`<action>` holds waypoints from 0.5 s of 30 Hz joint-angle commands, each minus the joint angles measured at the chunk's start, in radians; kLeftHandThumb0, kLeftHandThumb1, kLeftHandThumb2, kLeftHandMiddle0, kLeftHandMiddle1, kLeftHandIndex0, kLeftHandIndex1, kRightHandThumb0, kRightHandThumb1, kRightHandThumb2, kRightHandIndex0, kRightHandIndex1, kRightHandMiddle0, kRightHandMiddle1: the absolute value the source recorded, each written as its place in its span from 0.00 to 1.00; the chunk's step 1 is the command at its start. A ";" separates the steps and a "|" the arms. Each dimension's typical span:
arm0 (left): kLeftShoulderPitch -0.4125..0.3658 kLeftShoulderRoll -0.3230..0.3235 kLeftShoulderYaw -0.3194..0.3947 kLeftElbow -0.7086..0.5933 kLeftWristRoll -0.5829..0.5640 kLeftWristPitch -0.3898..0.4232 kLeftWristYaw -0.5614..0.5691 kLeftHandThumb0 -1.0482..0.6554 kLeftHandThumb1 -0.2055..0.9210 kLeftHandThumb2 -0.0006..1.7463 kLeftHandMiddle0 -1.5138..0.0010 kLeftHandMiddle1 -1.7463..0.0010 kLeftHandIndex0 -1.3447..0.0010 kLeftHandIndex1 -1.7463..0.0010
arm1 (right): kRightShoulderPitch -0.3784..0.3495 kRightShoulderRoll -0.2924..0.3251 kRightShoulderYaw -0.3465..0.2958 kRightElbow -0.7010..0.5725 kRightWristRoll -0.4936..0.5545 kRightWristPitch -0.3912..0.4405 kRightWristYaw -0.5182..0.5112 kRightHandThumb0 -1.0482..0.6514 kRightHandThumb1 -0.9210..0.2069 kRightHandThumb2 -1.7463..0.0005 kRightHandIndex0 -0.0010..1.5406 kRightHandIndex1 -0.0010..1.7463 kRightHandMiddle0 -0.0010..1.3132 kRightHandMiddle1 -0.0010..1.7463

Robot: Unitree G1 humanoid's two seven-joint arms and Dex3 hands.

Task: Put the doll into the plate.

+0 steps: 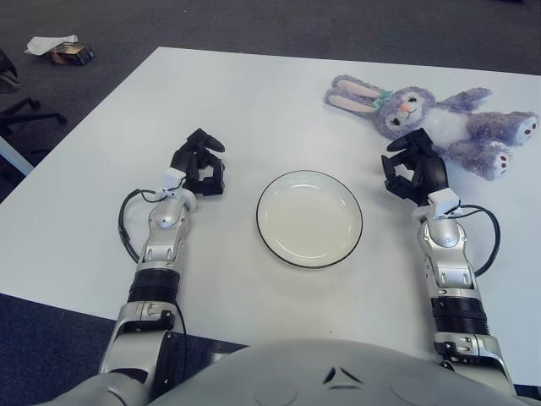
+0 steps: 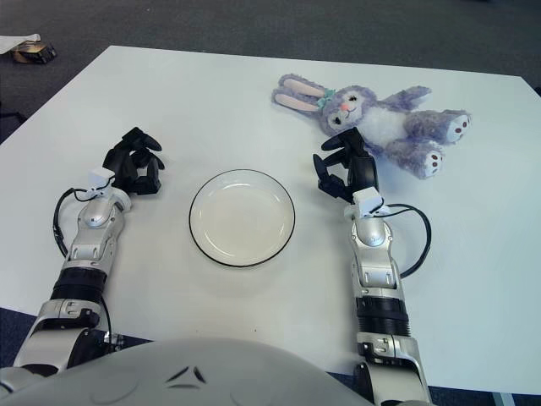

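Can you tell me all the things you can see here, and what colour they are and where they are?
doll: one, purple and white bunny, lying on the table's far right side.
plate: one, white with a dark rim, nothing on it, in the middle between the robot hands.
table: one, white, under everything.
small box: one, brownish, on the grey floor, far left.
chair: one, black, only partly seen at the left edge.
left robot hand: one, black, left of the plate, holding nothing.
right robot hand: one, black, mostly closed, just in front of the doll.
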 commanded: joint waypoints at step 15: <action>0.048 -0.030 -0.005 0.067 0.005 -0.004 0.016 0.61 0.40 0.81 0.63 0.00 0.60 0.00 | -0.003 -0.045 -0.009 -0.161 -0.253 0.273 -0.125 0.47 0.17 0.60 0.19 0.82 0.09 0.86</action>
